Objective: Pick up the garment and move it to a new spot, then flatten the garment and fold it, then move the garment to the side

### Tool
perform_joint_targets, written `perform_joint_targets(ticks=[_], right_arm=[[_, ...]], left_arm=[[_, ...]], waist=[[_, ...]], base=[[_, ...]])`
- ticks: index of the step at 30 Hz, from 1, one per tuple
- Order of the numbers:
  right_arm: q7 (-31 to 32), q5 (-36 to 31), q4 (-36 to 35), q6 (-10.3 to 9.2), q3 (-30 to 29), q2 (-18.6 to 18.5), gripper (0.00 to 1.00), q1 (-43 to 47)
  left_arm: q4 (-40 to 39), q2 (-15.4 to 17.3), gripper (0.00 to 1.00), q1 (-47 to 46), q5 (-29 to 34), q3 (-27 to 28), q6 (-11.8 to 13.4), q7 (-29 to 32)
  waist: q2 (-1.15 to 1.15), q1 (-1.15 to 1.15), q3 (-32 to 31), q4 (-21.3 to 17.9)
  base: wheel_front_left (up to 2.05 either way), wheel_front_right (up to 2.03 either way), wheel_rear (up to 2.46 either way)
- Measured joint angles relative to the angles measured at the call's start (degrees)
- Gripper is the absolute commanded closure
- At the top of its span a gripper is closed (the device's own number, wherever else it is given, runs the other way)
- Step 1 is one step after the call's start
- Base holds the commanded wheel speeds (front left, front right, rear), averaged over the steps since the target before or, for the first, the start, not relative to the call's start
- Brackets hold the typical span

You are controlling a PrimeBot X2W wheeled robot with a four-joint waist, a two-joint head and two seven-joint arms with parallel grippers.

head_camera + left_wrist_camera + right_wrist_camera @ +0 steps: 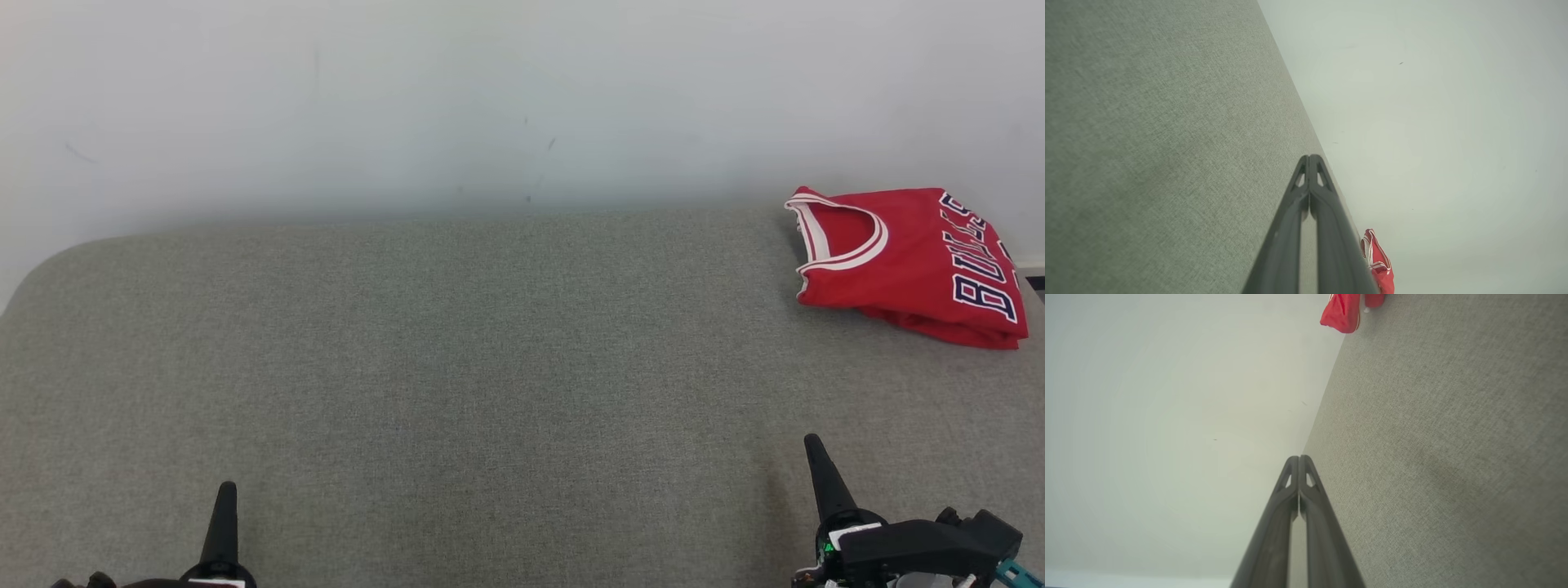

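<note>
Head view, and here's the picture: the red basketball jersey (910,261) lies folded at the far right corner of the grey fabric surface (490,367), close to the white wall (490,98). White trim rings its neck opening, which faces the middle of the surface, and navy letters edged in white read BULLS along the side nearer the right edge. Layers of red cloth are stacked along its near edge.

Bottom left, the left gripper (226,487) points up the picture, its two dark fingers pressed together into one spike with nothing between them. Bottom right, the right gripper (811,441) is closed and empty too, leaning a touch to the left. The black wrist housing (922,547) behind it shows a small green light. Both grippers are well apart from the jersey. The right one is the nearer, with bare grey cloth between.

In the left wrist view, the fingertips meet with only a thin slit lower down, and the jersey is a red sliver low, just right of the fingers. In the right wrist view, the tips are together again, and the jersey sits at the top edge where surface meets wall.
</note>
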Motion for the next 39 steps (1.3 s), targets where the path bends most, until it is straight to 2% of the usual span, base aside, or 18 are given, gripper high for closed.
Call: perform_joint_targets(ticks=[39], right_arm=[[4.5, 16.97, 0.3, 0.0, -1.76, 0.75, 1.0, -2.48]], left_arm=[[0.52, -0.13, 1.0, -3.08, -18.01, 0.26, -0.57, 4.39]], waist=[[0.0, 0.0, 0.67, 0.36]], base=[[0.0, 0.0, 0.0]])
